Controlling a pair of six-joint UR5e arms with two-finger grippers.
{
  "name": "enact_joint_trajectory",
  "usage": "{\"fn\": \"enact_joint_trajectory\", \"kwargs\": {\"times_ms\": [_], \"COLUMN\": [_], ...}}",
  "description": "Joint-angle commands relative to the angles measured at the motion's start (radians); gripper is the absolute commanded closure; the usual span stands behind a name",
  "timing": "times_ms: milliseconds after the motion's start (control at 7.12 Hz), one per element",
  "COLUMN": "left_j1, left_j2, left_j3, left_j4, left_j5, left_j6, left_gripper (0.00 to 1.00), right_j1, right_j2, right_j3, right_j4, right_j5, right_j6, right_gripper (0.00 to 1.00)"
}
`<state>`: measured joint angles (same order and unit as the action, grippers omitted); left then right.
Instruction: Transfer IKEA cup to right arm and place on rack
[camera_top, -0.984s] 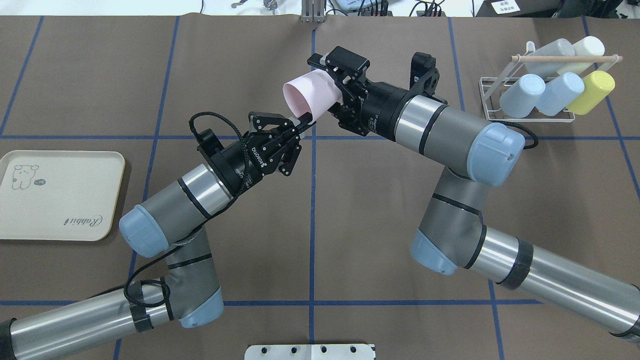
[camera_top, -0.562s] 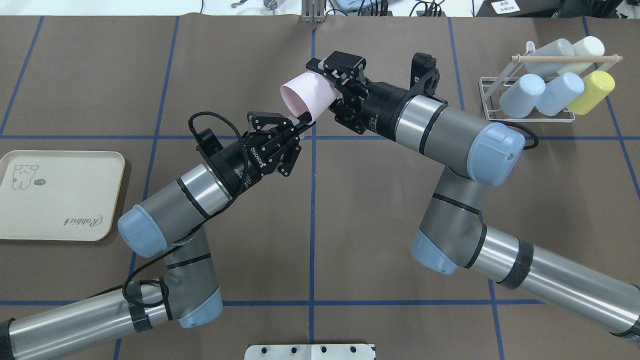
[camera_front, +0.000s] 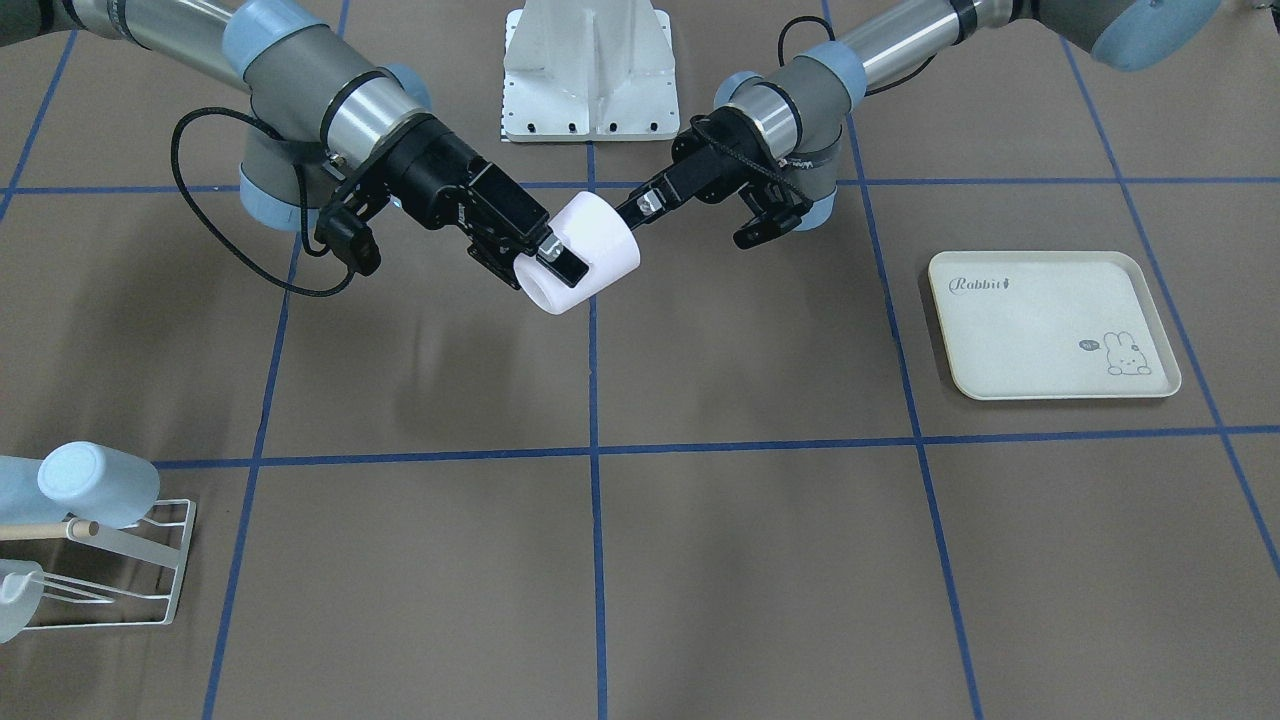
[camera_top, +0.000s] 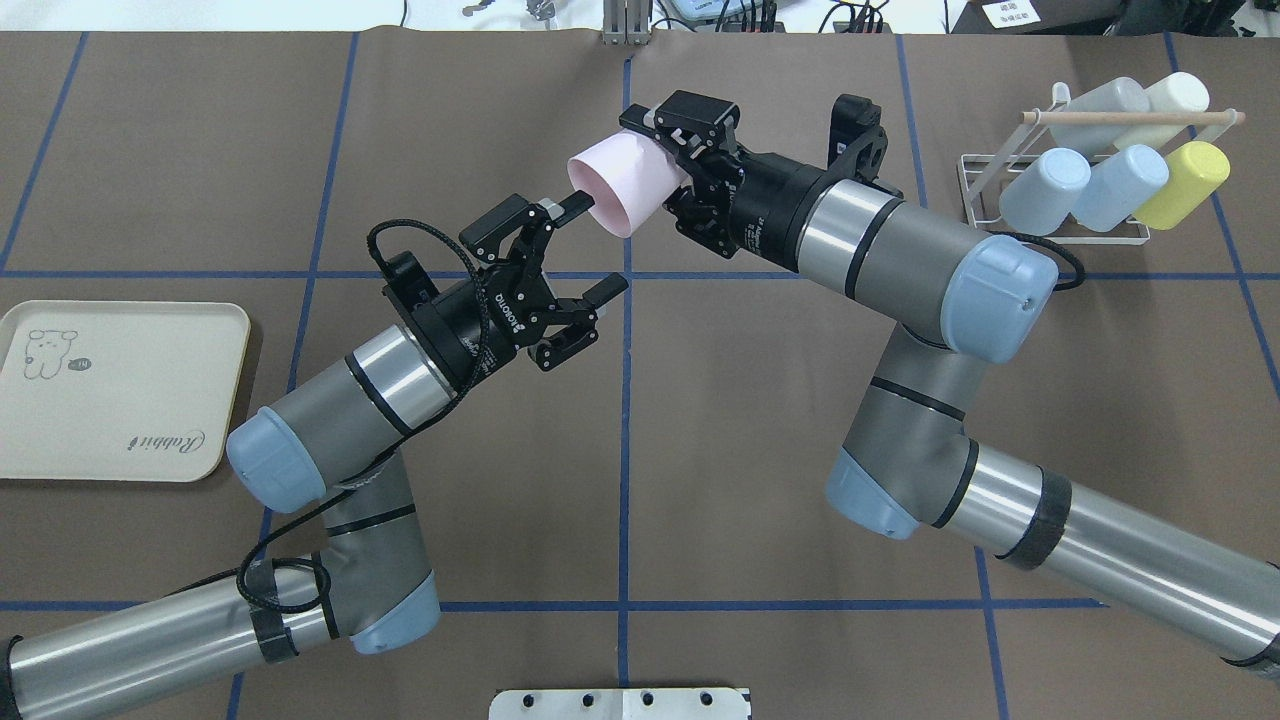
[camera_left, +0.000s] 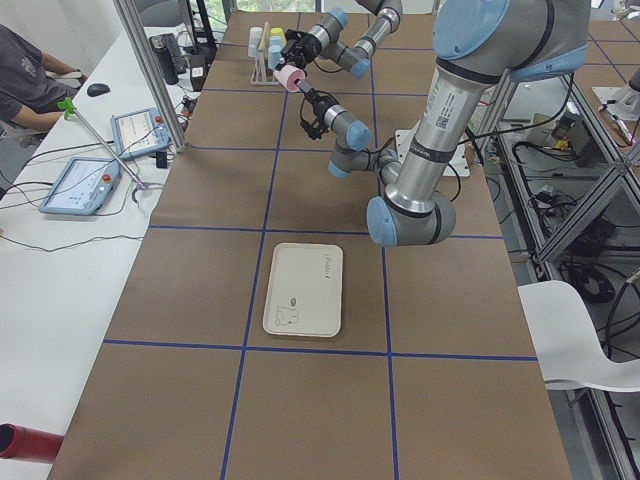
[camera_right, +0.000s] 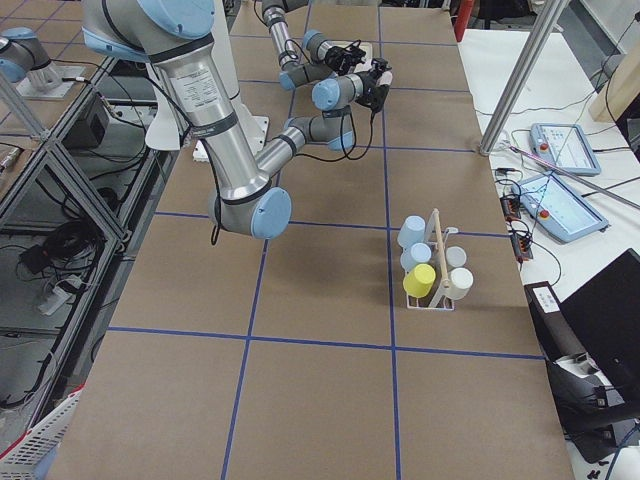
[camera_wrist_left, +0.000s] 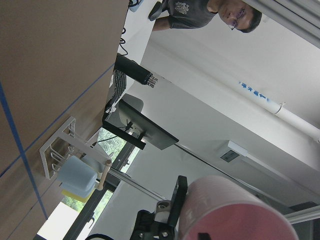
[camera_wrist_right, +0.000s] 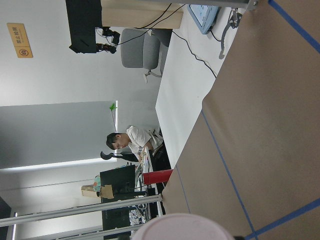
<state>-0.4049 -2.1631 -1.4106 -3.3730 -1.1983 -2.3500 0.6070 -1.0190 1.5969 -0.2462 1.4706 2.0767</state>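
Note:
The pale pink IKEA cup lies on its side in the air over the table's middle, mouth toward the left arm. My right gripper is shut on its base end, one finger lying across the wall. My left gripper stands open just off the rim, its upper fingertip close beside the rim and nothing between the fingers. In the front view the cup hangs between the right gripper and the open left gripper. The white wire rack stands at the far right.
Several pale blue, grey, white and yellow cups sit on the rack under its wooden dowel. A cream rabbit-print tray lies at the left. A white base plate sits between the arms. People sit beyond the table's far edge.
My left gripper has opened, letting go of the cup's rim, and drawn back a little. The right gripper keeps the cup, shifted slightly right.

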Motion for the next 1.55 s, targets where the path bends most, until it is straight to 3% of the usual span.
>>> {"fn": "enact_joint_trajectory", "kwargs": {"times_ms": [0, 281, 422, 703, 984, 1124, 1405], "left_j1": [-0.003, -0.009, -0.011, -0.011, -0.047, -0.064, -0.127], "left_j2": [0.005, 0.005, 0.005, 0.041, 0.069, 0.069, 0.071], "left_j3": [-0.001, -0.001, -0.020, -0.228, -0.461, -0.522, -0.536], "left_j4": [0.000, 0.006, 0.103, 0.461, 0.863, 0.999, 1.145], "left_j5": [-0.007, -0.010, -0.018, -0.059, -0.110, -0.116, -0.147], "left_j6": [0.001, 0.033, 0.172, 0.332, 0.430, 0.477, 0.565], "left_gripper": [0.00, 0.00, 0.00, 0.00, 0.00, 0.00, 0.00], "right_j1": [0.063, 0.133, 0.178, 0.232, 0.281, 0.299, 0.321], "right_j2": [-0.007, -0.015, -0.013, -0.012, -0.013, -0.015, -0.010], "right_j3": [-0.002, -0.041, -0.041, -0.031, -0.025, -0.026, -0.029], "right_j4": [-0.005, -0.010, -0.090, -0.262, -0.387, -0.428, -0.574], "right_j5": [0.007, 0.010, 0.013, 0.027, 0.019, 0.005, -0.076], "right_j6": [-0.016, -0.050, -0.094, -0.331, -0.418, -0.499, -0.675], "right_gripper": [1.00, 1.00, 1.00, 1.00, 1.00, 1.00, 1.00]}}
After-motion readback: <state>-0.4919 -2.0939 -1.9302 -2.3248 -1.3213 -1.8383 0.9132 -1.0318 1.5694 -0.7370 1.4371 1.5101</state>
